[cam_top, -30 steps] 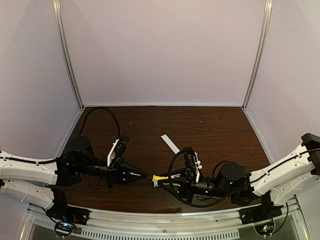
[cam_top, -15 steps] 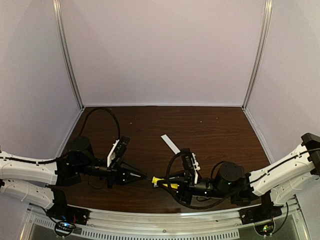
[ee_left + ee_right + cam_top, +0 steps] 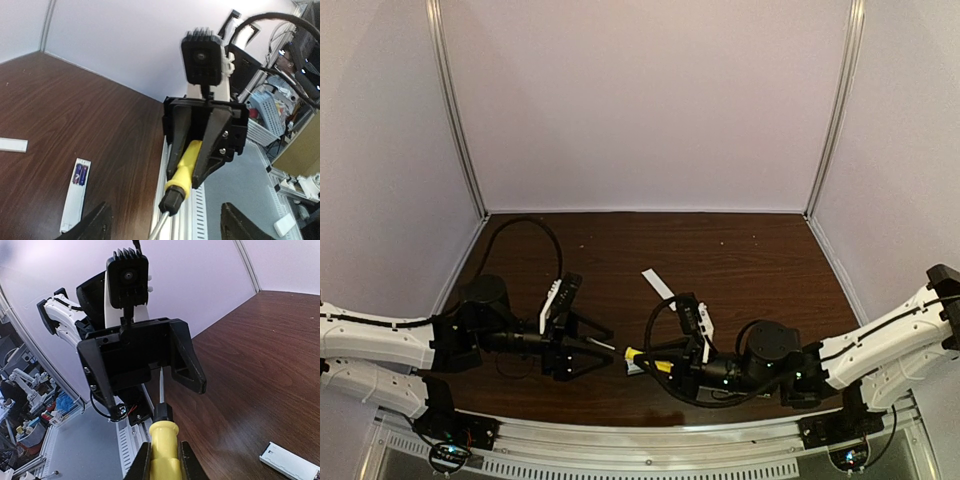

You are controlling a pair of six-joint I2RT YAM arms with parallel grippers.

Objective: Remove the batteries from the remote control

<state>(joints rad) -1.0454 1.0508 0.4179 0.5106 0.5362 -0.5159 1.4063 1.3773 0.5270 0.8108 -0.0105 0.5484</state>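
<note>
Only your left wrist view shows batteries, seemingly two, in the remote control; left gripper gapes empty, right gripper clamps screwdriver.

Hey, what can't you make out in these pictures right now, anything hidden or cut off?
1. Top view: the batteries and remote control are too small there, largely under the right gripper.
2. Left wrist view: the bottom edge cuts off the screwdriver tip.
3. Right wrist view: the frame corner cuts off the white bar; remote or cover, unclear.
4. Right wrist view: the tip overlaps the open left gripper; contact unclear.
</note>
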